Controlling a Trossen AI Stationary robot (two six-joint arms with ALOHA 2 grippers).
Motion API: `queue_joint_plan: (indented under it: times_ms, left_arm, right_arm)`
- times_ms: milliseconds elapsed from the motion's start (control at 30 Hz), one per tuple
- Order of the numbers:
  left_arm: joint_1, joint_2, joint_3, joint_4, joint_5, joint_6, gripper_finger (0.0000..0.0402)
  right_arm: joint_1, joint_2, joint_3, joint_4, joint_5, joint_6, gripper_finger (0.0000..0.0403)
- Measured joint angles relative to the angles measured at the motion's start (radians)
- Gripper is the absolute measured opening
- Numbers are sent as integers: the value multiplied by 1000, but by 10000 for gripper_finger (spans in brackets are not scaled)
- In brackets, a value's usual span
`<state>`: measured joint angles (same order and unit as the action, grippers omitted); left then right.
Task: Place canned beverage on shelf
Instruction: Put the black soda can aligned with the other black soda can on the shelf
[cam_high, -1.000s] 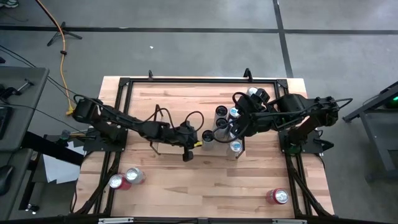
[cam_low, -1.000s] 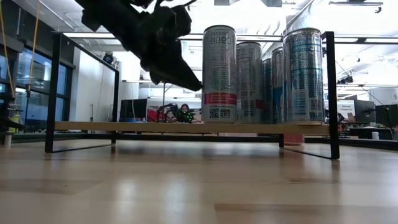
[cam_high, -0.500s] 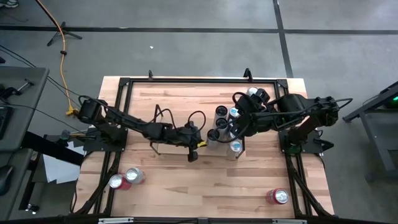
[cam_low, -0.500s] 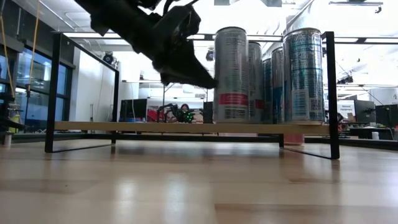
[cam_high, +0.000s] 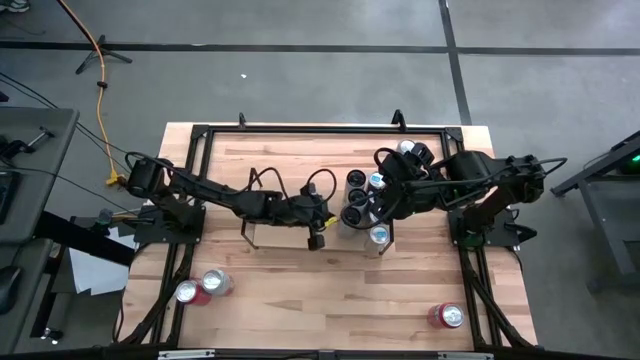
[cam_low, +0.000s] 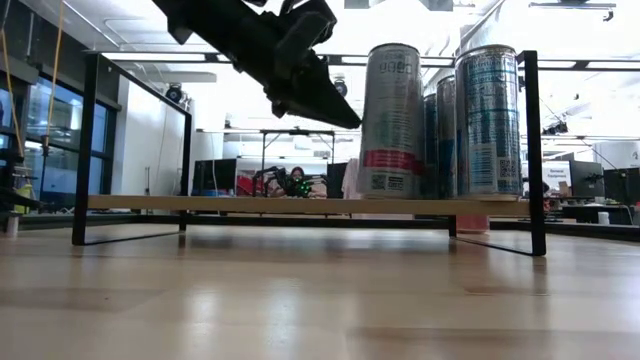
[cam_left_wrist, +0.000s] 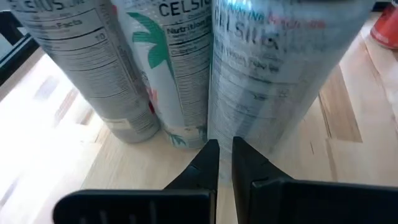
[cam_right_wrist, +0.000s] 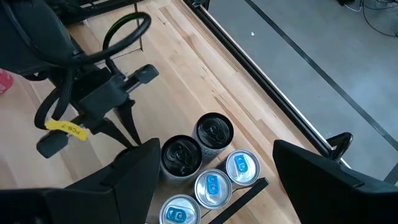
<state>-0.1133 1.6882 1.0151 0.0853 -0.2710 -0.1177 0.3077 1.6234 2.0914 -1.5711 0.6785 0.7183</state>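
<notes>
Wooden shelf holds tall cans beyond the left hand.

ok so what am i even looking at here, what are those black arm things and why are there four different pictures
These are two robot arms at a wooden table, each ending in a two-finger gripper. One picture looks straight down from above, one looks level across the tabletop, and two come from cameras on the arms' wrists.

In the middle stands a low shelf carrying a cluster of tall drink cans. The left gripper is shut, holds nothing, and its tip sits right against the nearest can, as if nudging it. The right gripper is open and empty above the cluster.

Two more cans lie near the table's front left, and a red can front right.
</notes>
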Motion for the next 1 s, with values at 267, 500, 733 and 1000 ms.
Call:
queue_joint_plan:
  times_ms: [267, 500, 733, 1000]
  left_arm:
    - [-1, 1, 6, 51, 22, -6, 0]
    - [-15, 1, 5, 59, 22, -24, 0]
    - [-14, 32, 3, 141, 24, -64, 0]
    - [-18, 24, 3, 105, 26, -60, 0]
  right_arm:
    - [0, 0, 0, 0, -1, -1, 298]
    - [0, 0, 0, 0, -1, -3, 298]
    - [0, 0, 0, 0, 6, -4, 298]
    - [0, 0, 0, 0, 10, -2, 298]
